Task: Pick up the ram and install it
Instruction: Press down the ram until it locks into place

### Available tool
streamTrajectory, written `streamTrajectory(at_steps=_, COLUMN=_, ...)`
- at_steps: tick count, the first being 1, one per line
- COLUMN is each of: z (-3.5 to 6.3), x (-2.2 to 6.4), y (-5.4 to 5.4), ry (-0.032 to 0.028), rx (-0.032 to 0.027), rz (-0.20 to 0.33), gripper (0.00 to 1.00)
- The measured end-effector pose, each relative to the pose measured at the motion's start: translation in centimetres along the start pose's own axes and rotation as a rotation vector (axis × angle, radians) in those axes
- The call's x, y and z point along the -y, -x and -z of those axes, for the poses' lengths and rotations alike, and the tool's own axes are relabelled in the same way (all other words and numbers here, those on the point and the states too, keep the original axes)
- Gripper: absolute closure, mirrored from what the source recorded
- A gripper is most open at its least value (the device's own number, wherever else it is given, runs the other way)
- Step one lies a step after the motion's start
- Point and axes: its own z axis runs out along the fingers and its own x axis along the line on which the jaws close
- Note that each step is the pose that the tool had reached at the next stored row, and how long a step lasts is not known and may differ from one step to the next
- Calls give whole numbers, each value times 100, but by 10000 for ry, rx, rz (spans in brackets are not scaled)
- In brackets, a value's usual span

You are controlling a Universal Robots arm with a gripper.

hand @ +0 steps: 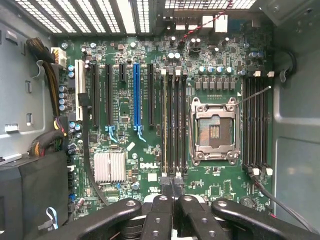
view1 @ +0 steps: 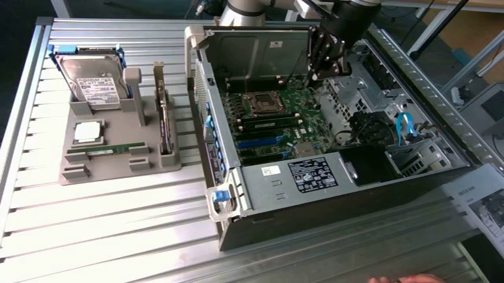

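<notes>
Pincer (hand: 173, 189) closed, clear above motherboard (hand: 150, 172)

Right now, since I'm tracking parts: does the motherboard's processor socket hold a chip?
No, the processor socket shows bare contacts inside its metal frame.

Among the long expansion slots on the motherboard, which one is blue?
The bright blue slot; the black slots standing on both sides of it do not have that colour.

Shiny ribbed metal table (view1: 102, 230), matt plastic holder (view1: 106, 173)
</notes>
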Motion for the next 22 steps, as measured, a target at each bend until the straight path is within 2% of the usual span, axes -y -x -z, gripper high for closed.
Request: streamTrajectory(at_steps=22, z=-103, x=2, y=-3, ry=0, rx=0, rz=0, gripper=90)
